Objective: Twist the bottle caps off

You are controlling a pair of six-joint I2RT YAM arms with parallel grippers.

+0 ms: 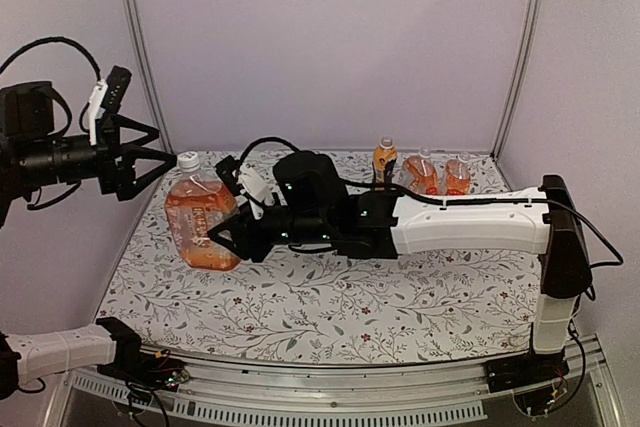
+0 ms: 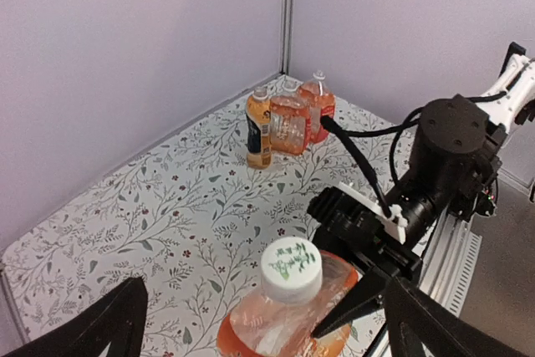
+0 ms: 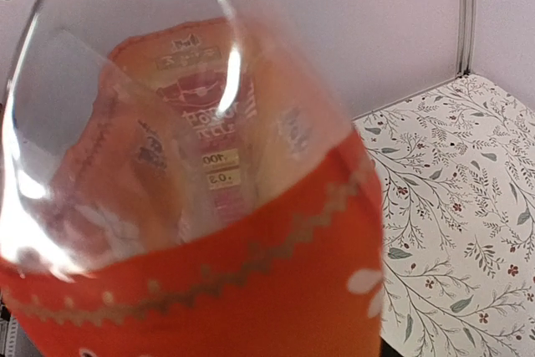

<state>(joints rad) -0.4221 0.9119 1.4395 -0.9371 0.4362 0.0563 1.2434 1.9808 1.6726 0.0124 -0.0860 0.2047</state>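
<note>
A clear orange-drink bottle (image 1: 203,225) with a red label leans at the table's left, its white bottle cap (image 1: 188,160) on top. The cap (image 2: 291,269) carries a green leaf print. My right gripper (image 1: 222,235) is shut on the bottle's body, and one black finger (image 2: 355,311) lies against its side. The bottle (image 3: 192,206) fills the right wrist view and hides those fingers. My left gripper (image 1: 160,155) hovers beside the cap, open. Its fingers (image 2: 109,323) stand wide without touching the cap.
Three more orange-drink bottles stand at the back of the table: a dark-labelled one (image 1: 384,157) and two red-labelled ones (image 1: 420,175) (image 1: 457,177). The right arm (image 1: 460,222) stretches across the table's middle. Lilac walls close in the back and sides.
</note>
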